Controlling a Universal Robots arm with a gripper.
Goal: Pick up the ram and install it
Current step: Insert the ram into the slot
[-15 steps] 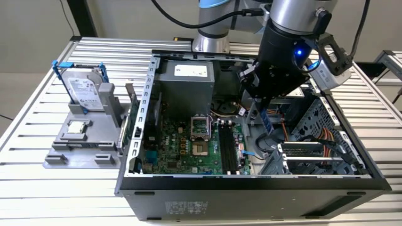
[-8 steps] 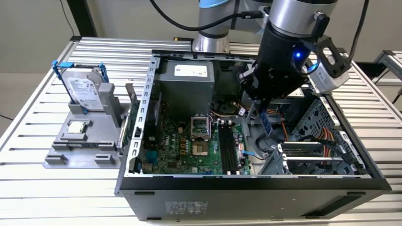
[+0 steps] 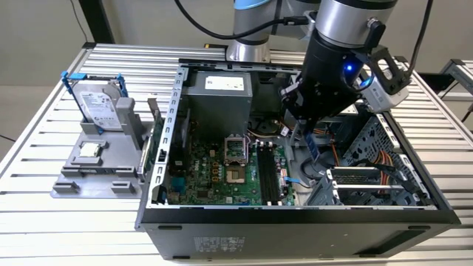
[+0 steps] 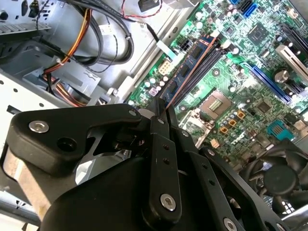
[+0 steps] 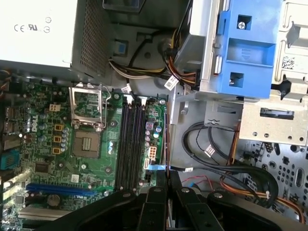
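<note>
Hanging over the open computer case (image 3: 296,216) in the exterior view, the claw (image 3: 309,145) pinches the ram (image 3: 311,148) by its upper edge, so the stick points down into the case, above the gap between the motherboard (image 3: 221,172) and the drive cage at the exterior view's right. The black memory slots (image 3: 270,177) lie just beside it, toward the exterior view's left. On the table (image 3: 44,166) the hard drive (image 3: 99,105) stands in its grey holder, well apart.

In the second wrist view the fingers (image 4: 159,125) are pressed together on the ram (image 4: 192,60), which runs away from them, its blue, chip-covered face showing at a slant, roughly along the dark slots (image 4: 204,62). I judge the step in hand to be lining the stick up over a slot; doing it well means keeping it parallel to the slot and upright before lowering.

In the first wrist view the ram (image 5: 166,139) appears as a thin edge beside the slots (image 5: 130,144), not over them, so a sideways correction seems needed.
</note>
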